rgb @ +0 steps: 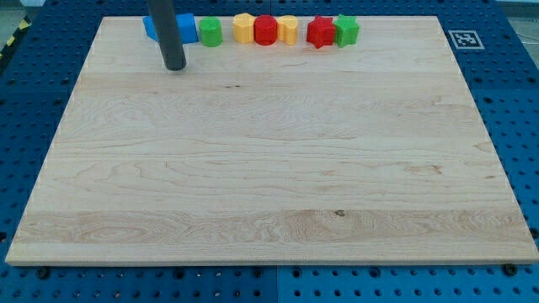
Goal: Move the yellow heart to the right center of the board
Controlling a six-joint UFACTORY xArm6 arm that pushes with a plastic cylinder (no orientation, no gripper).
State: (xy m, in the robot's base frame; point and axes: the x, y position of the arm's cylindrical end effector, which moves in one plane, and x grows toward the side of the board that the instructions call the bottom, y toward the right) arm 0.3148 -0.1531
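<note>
Tip (175, 66) parked on the board (269, 168) just below the blue block (187, 27), no claw here, just a bare rod. Behind it, strung along the view's top edge: green block (210, 32), yellow block (243, 28), red block (266, 29), yellow heart (288, 29) touching that red one, then red star (320, 32) and green star (346, 30).

Pale wooden board (269, 168) with light brown grain, on blue perforated table (514, 126). Along the view's top: blue block (187, 27), green block (210, 32), yellow block (243, 28), red block (266, 30), yellow heart (288, 29), red star (320, 32), green star (346, 31). Dark grey rod, my tip (175, 66). Black-and-white square marker (465, 39).
</note>
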